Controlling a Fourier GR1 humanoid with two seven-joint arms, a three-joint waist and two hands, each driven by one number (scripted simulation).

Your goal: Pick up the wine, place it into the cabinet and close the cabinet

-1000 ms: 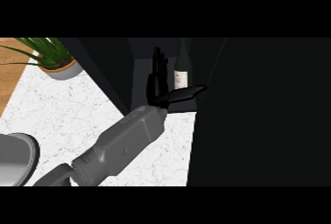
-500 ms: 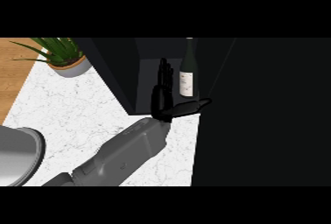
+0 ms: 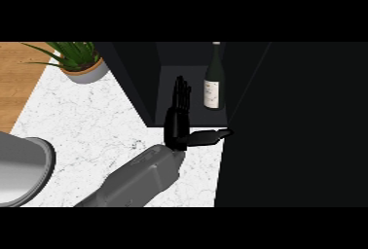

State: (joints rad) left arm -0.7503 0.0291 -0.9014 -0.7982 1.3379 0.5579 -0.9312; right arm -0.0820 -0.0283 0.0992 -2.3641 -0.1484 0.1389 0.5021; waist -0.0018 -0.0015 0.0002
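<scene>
A dark wine bottle [image 3: 212, 92] with a pale label stands upright inside the open dark cabinet [image 3: 167, 61], towards its right side. My left hand [image 3: 176, 124] is at the cabinet's front edge, just left of and nearer than the bottle. Its fingers point straight into the opening and its thumb sticks out to the right, below the bottle's base. The hand is open and apart from the bottle. The grey forearm comes in from the lower left. My right hand does not show.
The cabinet's open door [image 3: 302, 121] fills the right side as a big dark panel. A potted plant [image 3: 82, 65] stands at the back left of the white marble counter [image 3: 86, 121]. A grey round rim [image 3: 25, 168] sits at the left edge.
My left hand has drawn back from the bottle towards the cabinet's front edge, thumb now below the bottle's base. The bottle stays standing in the cabinet.
</scene>
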